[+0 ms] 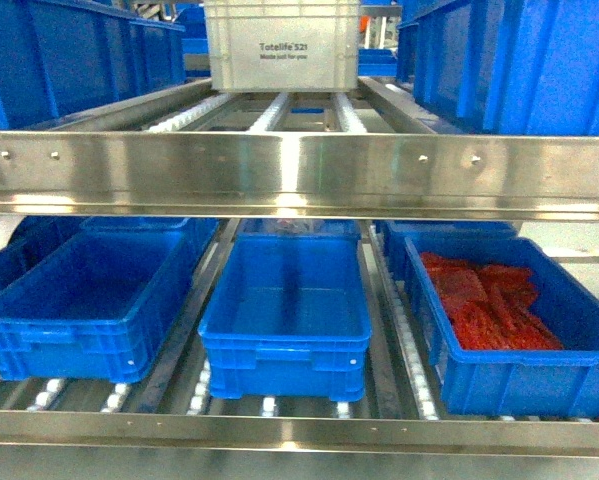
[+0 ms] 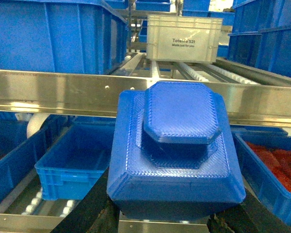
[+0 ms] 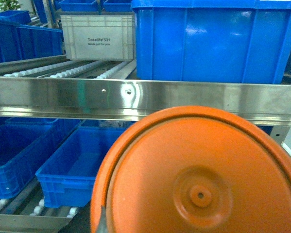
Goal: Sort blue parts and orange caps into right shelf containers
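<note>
Orange cap [image 3: 198,179] against right hand's camera, filling view

Blue stepped octagonal part [image 2: 177,150] upright, orange round cap [image 3: 194,174] face-on, red-filled blue crate [image 1: 519,385] lower right shelf

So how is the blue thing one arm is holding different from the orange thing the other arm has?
The blue part is blocky and stepped, with cut corners and a raised octagonal top; the orange cap is round and flat-faced, with a small central hub. The blue part has a fine ridged texture, while the orange cap looks smooth. Both fill the bottom of their wrist views, facing the same shelf of blue crates.
</note>
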Robot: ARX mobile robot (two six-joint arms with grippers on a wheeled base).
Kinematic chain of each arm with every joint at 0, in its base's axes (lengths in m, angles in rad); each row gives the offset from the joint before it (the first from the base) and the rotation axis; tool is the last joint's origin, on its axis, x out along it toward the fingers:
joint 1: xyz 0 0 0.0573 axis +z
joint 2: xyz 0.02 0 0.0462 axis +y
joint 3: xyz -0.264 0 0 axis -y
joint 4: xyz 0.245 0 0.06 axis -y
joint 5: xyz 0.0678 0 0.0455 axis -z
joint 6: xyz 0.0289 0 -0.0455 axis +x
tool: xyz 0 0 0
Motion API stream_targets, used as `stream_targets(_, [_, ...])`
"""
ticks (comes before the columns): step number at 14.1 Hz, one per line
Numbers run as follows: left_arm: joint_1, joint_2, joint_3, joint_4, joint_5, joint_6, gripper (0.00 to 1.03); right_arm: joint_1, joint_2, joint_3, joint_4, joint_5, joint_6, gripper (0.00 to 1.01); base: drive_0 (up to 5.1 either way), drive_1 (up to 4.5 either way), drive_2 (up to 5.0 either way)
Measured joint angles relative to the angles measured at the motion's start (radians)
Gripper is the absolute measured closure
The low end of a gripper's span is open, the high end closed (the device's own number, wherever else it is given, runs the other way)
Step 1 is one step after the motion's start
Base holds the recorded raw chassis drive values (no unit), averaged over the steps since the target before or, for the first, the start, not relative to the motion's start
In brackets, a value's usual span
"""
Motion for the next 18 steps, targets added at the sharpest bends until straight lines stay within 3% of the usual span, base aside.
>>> stream_targets(16, [0.0, 0.0, 0.0, 0.0, 0.0, 0.0, 0.63, 0.0, 0.0, 0.0, -0.001, 0.0, 0.0, 0.57, -5.0, 2.5, 2.5])
stream_targets(18, [0.0, 0.0, 0.0, 0.0, -0.005, 0.0, 0.63, 0.0, 0.0, 0.0, -0.001, -0.001, 0.0, 0.57, 0.0, 0.0, 0.0])
